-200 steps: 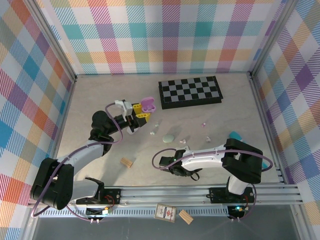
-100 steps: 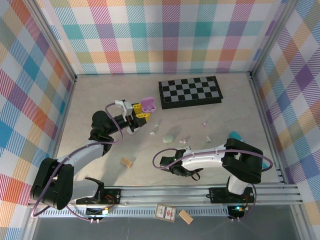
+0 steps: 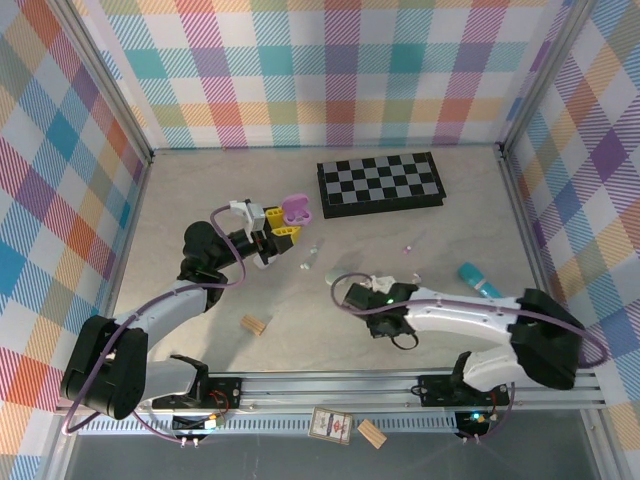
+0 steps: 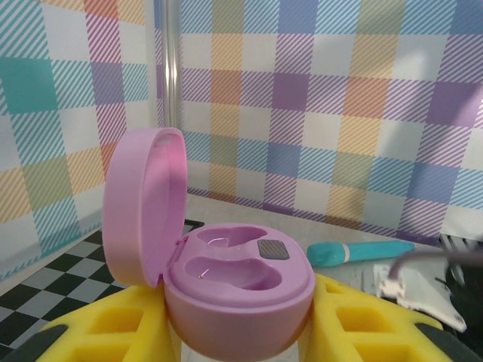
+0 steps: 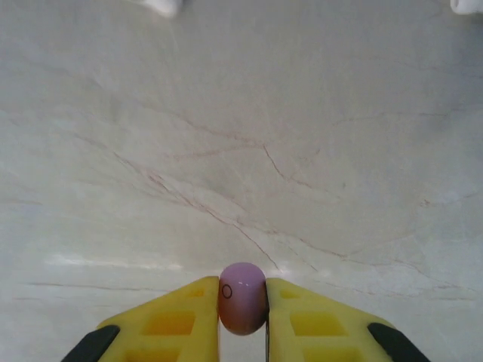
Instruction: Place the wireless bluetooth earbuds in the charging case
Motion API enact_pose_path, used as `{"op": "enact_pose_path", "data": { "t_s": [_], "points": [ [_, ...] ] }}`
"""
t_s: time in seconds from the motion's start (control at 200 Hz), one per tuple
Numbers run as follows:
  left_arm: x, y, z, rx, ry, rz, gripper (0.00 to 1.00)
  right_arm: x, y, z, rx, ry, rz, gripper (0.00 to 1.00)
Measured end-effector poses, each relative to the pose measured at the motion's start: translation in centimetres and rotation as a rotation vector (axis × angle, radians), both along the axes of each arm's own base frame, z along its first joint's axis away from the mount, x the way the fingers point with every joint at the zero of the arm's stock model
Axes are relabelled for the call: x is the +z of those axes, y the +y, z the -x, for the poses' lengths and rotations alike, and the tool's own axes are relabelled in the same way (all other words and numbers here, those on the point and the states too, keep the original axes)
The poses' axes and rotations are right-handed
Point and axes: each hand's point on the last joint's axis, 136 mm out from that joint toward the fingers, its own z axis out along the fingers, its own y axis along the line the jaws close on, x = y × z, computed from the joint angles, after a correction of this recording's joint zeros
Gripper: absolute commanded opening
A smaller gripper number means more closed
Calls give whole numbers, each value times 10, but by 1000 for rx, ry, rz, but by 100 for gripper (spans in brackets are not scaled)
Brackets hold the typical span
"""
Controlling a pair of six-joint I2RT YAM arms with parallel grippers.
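Observation:
The purple charging case (image 4: 238, 279) stands with its lid up and both wells empty, and my left gripper (image 4: 240, 320) is shut on its base. From above the case (image 3: 297, 210) is at the table's left middle with the left gripper (image 3: 281, 229) holding it from the left. My right gripper (image 5: 242, 292) is shut on a small purple earbud (image 5: 242, 297) just above the pale tabletop. In the top view the right gripper (image 3: 350, 293) is at mid-table. Loose earbuds lie around: a white one (image 3: 314, 246), a pale green one (image 3: 308, 266) and a purple one (image 3: 407, 246).
A checkerboard (image 3: 380, 183) lies at the back. A teal stick-shaped object (image 3: 478, 281) lies to the right, also in the left wrist view (image 4: 362, 251). A tan wooden block (image 3: 256, 324) sits near the left arm. More small buds (image 3: 417, 277) lie near the right arm.
My right arm has swung out to the right and its gripper has moved only a little at mid-table. The left arm has stayed still.

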Motion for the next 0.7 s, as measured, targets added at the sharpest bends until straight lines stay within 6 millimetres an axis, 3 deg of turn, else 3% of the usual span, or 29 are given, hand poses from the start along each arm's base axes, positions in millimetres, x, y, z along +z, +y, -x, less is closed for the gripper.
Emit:
{"op": "enact_pose_path", "data": {
  "t_s": [0.16, 0.34, 0.7],
  "points": [
    [-6, -5, 2, -7, 2, -25, 37, 27, 3, -18, -64, -26, -196, 21],
    [-15, -20, 10, -37, 4, -56, 37, 52, 14, -25, -25, -45, -309, 21],
    [-44, -45, 8, -42, 27, -101, 36, 152, 56, -52, 118, -207, -527, 21]
  ]
}}
